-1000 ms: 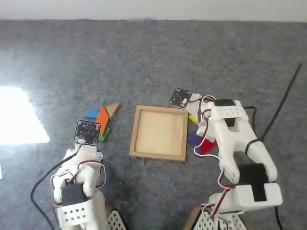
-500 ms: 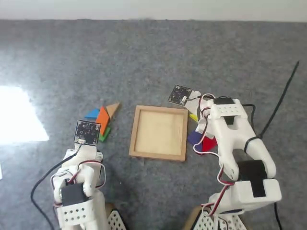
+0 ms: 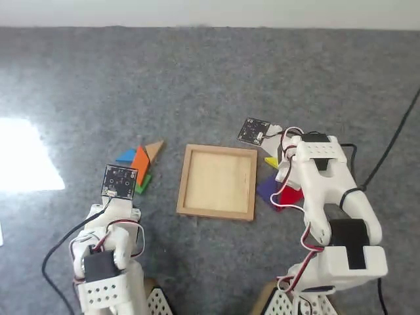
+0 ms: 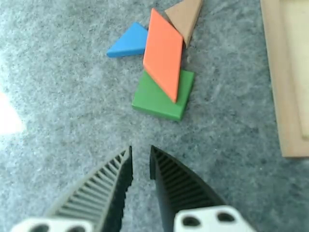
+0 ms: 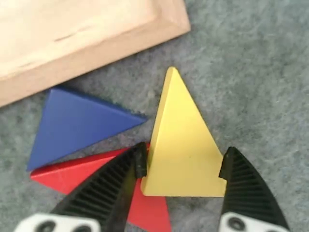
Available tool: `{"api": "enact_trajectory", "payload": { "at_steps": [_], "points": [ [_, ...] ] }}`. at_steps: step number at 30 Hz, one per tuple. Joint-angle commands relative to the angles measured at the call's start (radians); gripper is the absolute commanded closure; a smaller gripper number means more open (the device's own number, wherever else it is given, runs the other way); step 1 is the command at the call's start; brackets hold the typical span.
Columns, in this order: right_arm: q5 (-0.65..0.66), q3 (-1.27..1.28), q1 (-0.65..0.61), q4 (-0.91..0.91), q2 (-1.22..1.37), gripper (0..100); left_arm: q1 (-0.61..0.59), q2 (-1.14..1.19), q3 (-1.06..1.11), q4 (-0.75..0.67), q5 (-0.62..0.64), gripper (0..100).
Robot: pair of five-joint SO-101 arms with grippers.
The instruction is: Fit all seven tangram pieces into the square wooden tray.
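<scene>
Right arm has shifted slightly toward the right edge of the high view over the last second, so more of the yellow triangle [image 5: 181, 145] and dark blue triangle [image 5: 77, 123] is uncovered. Right gripper [image 5: 183, 162] is open wide, jaws straddling the yellow triangle's base, nothing clamped. Looks lined up for the first pick.

Left arm is unchanged. Left gripper [image 4: 140, 154] is nearly closed with a thin gap, empty, just short of the green square [image 4: 154, 99].

Wooden tray [image 3: 183, 184] sits at frame centre and holds no pieces yet: 0 of 7.
- **Right of the tray:** yellow, dark blue and red triangle [image 5: 96, 179], bunched together.
- **Left of the tray:** orange parallelogram [image 4: 164, 53] lies across the green square, with the light blue triangle [image 4: 128, 42] and tan triangle [image 4: 186, 14] touching it.
</scene>
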Motion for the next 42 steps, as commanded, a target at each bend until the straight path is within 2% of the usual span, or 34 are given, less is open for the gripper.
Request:
{"api": "enact_trajectory", "payload": {
  "at_steps": [1, 4, 12, 21, 25, 30, 36, 42],
  "points": [
    [0.012, -0.003, 0.024, 0.031, 0.027, 73.6, 0.002, -0.011, -0.008, 0.005, -0.006, 94],
    [0.011, -0.003, 0.024, 0.033, 0.028, 74.6, 0.002, -0.011, -0.008, 0.005, -0.006, 94],
    [0.011, -0.003, 0.021, 0.033, 0.028, 98.6, 0.002, -0.011, -0.008, 0.005, -0.006, 94],
    [0.006, -0.048, 0.033, 0.133, 0.028, 98.5, 0.002, -0.011, -0.008, 0.005, -0.006, 94],
    [-0.055, -0.064, 0.061, 0.151, 0.022, 98.3, 0.002, -0.011, -0.008, 0.005, -0.006, 94],
    [-0.040, -0.061, 0.016, 0.196, 0.004, 98.3, 0.002, -0.011, -0.008, 0.005, -0.006, 94],
    [-0.043, -0.015, -0.030, 0.269, -0.154, 98.3, 0.002, -0.011, -0.008, 0.005, -0.006, 94],
    [-0.092, 0.011, 0.019, 0.328, -0.369, 98.2, 0.002, -0.011, -0.008, 0.005, -0.006, 94]
  ]
}}
